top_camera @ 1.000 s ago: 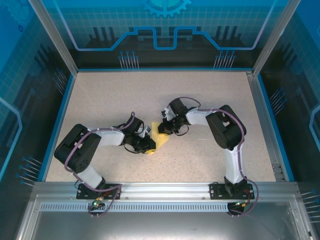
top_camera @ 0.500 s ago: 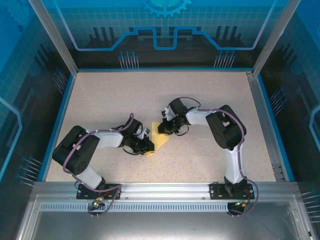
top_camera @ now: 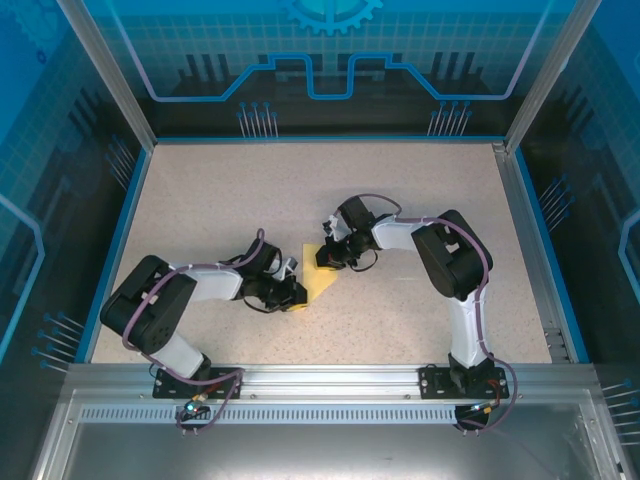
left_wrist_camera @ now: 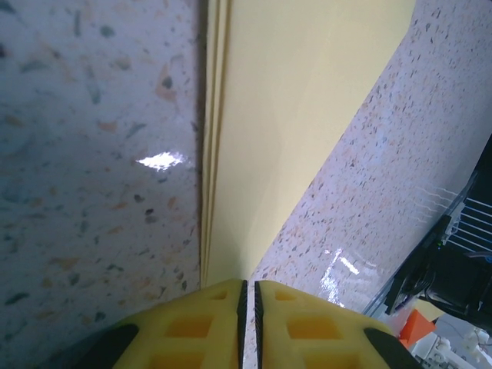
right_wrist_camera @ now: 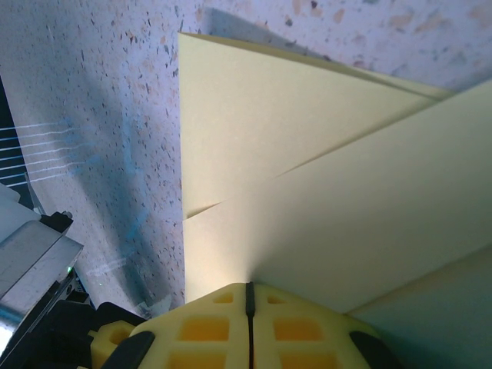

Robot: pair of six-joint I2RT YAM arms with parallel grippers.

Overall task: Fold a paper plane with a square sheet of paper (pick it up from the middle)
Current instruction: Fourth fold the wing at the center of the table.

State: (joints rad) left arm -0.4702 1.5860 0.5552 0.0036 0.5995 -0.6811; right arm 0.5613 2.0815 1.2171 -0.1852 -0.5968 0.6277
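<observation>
Now, left gripper (left_wrist_camera: 247,296): nearly closed, at the yellow paper's narrow end
right gripper (right_wrist_camera: 248,292): closed (tips meeting) over the paper
table (top_camera: 200,200): speckled beige
walls (top_camera: 330,60): blue

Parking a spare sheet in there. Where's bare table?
Bare table along the far edge, the far-left corner, and right of the right arm. Crowded mid-table, where left gripper and right gripper meet on the folded sheet.

1. Folded sheet of paper (left_wrist_camera: 307,115): plain pale yellow.
2. Worktop (top_camera: 300,190): beige, flecked with dark and orange specks.
3. Left hand (left_wrist_camera: 247,296) and right hand (right_wrist_camera: 247,296): bright yellow fingers.
4. Left arm (top_camera: 200,283) and right arm (top_camera: 455,260): black and white, with purple cables.
5. Enclosure walls (top_camera: 200,50): blue, with a grid pattern.
</observation>
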